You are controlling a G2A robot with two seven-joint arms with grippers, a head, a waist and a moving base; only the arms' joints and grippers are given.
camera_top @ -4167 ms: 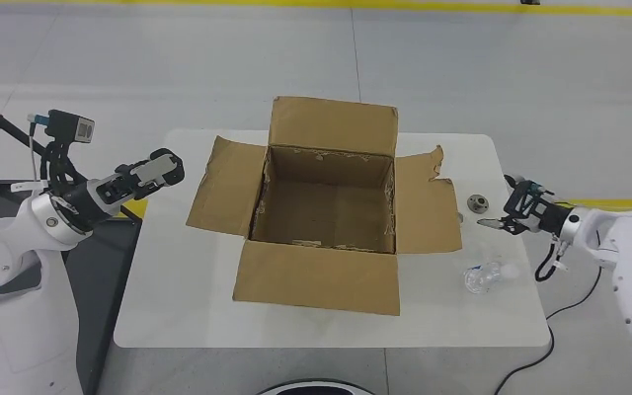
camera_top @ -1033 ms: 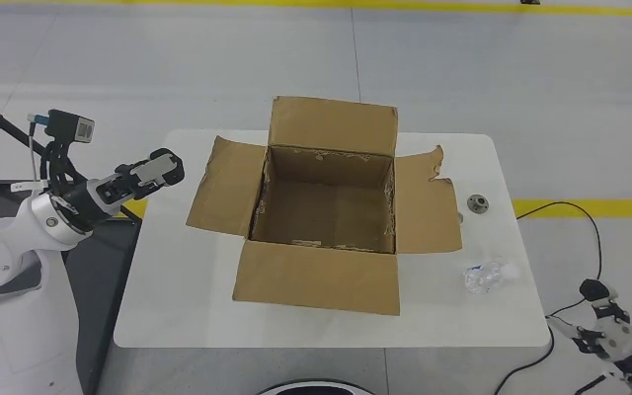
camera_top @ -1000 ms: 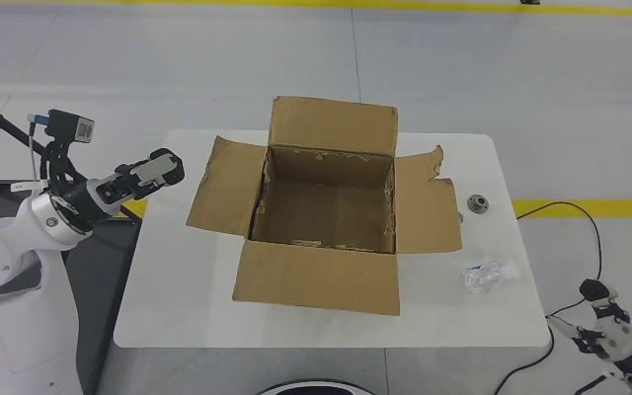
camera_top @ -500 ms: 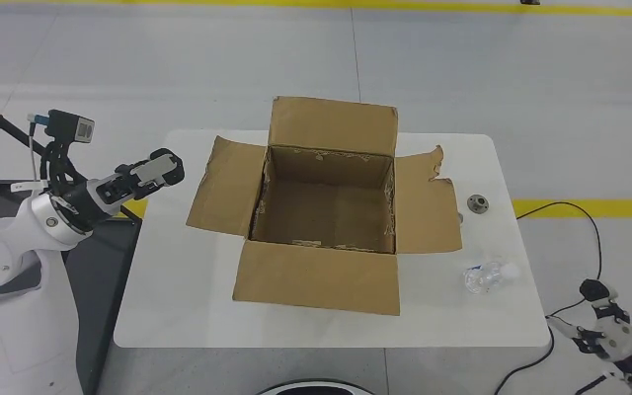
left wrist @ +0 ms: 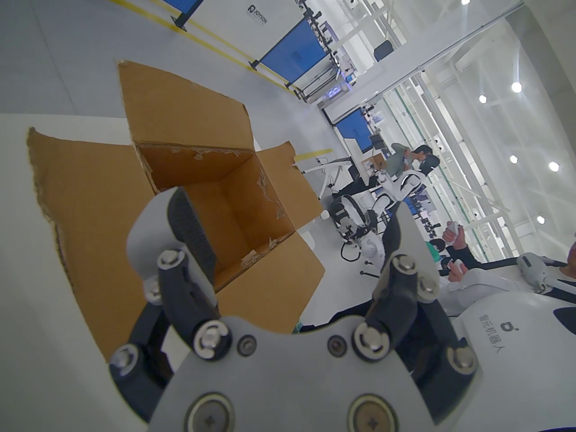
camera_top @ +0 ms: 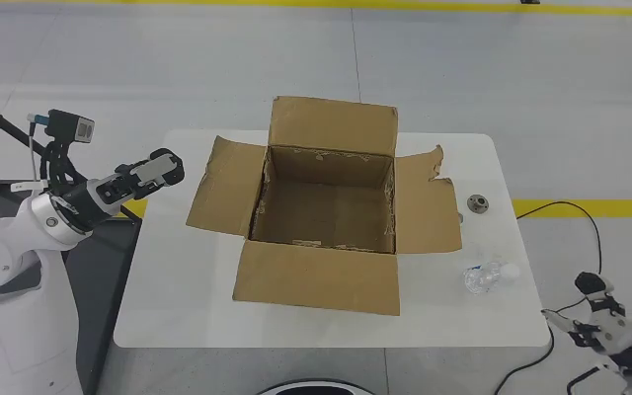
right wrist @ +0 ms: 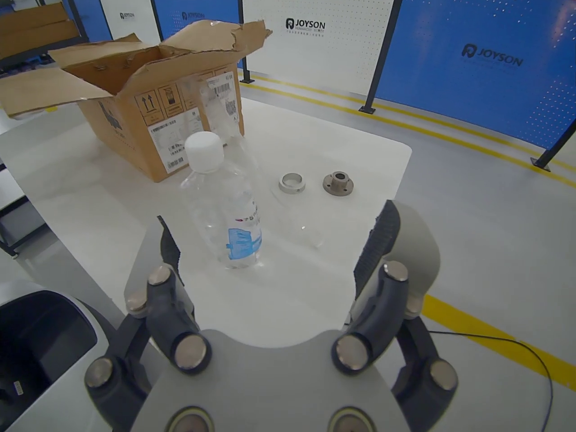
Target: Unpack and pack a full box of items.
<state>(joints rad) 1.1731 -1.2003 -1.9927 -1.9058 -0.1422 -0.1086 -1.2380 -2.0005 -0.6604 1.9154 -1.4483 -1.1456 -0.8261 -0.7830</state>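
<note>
An open cardboard box (camera_top: 326,212) stands mid-table with its flaps spread and nothing visible inside; it also shows in the left wrist view (left wrist: 216,195) and the right wrist view (right wrist: 166,105). A clear plastic bottle (camera_top: 488,276) with a white cap stands on the table to the right of the box (right wrist: 229,209). My left gripper (camera_top: 158,170) hovers open and empty off the table's left edge (left wrist: 292,236). My right gripper (camera_top: 595,324) hangs open and empty beyond the table's front right corner, facing the bottle (right wrist: 276,245).
A metal flange (camera_top: 478,203) sits near the table's right edge, with a metal ring (right wrist: 291,182) beside the flange (right wrist: 338,182). The white table (camera_top: 188,296) has bare room left of and in front of the box. A black cable (camera_top: 568,212) runs on the floor at the right.
The right arm has pulled back from beside the flange to beyond the table's front right corner, rising slightly in the last half second. The bottle has not moved. The left arm stays still.
</note>
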